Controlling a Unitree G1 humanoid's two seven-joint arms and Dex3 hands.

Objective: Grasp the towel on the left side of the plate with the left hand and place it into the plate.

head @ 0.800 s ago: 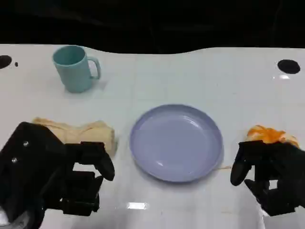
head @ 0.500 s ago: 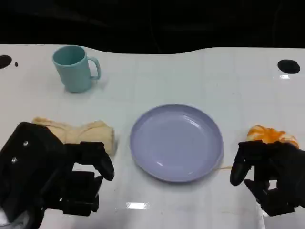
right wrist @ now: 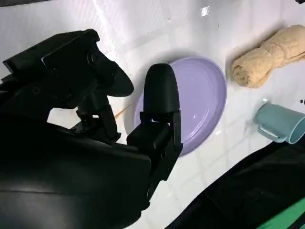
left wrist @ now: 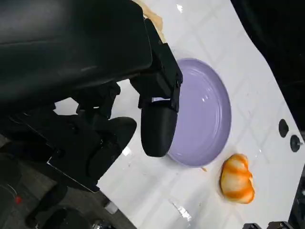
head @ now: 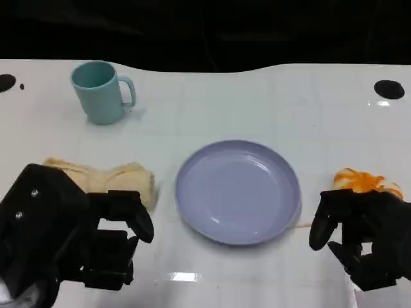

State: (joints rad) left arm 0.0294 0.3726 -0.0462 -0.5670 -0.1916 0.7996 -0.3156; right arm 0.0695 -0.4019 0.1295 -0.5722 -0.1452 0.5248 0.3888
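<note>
The rolled towel (head: 109, 179) lies just left of the plate (head: 237, 191), untouched. The left hand (head: 70, 234) hovers near it, fingers nearly closed and holding nothing, likely poised to grasp. The right hand (head: 363, 234), empty with fingers nearly closed, waits right of the plate.

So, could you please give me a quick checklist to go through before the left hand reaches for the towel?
1. Towel lies left of the plate: ok.
2. Left hand holds nothing, fingers nearly closed: must open first.
3. Left hand touching the towel: no, it hovers higher than the towel.
4. Plate bare, room for the towel: ok.
5. Mug stands away from the towel: ok.
6. Right hand is beside the plate, off it: ok.
</note>
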